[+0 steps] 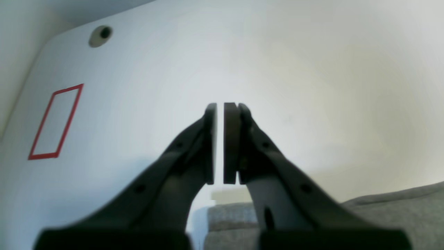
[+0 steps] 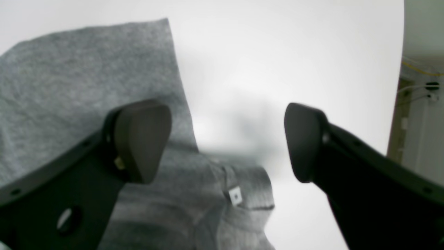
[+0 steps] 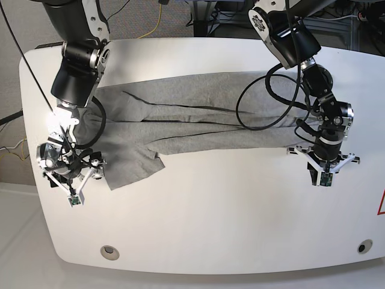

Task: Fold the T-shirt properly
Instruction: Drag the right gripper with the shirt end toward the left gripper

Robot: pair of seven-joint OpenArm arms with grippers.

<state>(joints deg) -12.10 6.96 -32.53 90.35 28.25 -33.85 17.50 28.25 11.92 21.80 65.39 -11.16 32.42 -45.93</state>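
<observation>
While the left pincer (image 1: pixel 220 142) shows in its own wrist view with both pads drawn together and only a sliver of light between them, nothing sits in that gap, so it is closed on air. The T-shirt (image 1: pixel 388 215) appears only along the bottom edge there, behind and beside the fingers, with bare white counter (image 1: pixel 242 52) ahead. A red taped rectangle (image 1: pixel 55 121) and a round hole (image 1: pixel 100 35) lie further off, clear of the cloth. The risk I see: a pincer closed this way cannot take a hem unless it opens first, and pushing down could just drag the fabric.

From the right wrist view, the right pincer (image 2: pixel 227 142) stands spread wide and holds nothing. Grey cloth lies under and beyond its left finger, with a small white tag (image 2: pixel 235 196) on a bunched fold below. If it closes here it may catch several layers, or only the loose fold, and pull the fold line askew.

Seen from the base view, the T-shirt (image 3: pixel 198 120) lies as a long band across the far half of the counter (image 3: pixel 210 229), one sleeve end flopped toward the right pincer (image 3: pixel 71 180). The left pincer (image 3: pixel 325 168) hangs at the other end. A black cable (image 3: pixel 264 102) loops over the cloth and could snag it.
</observation>
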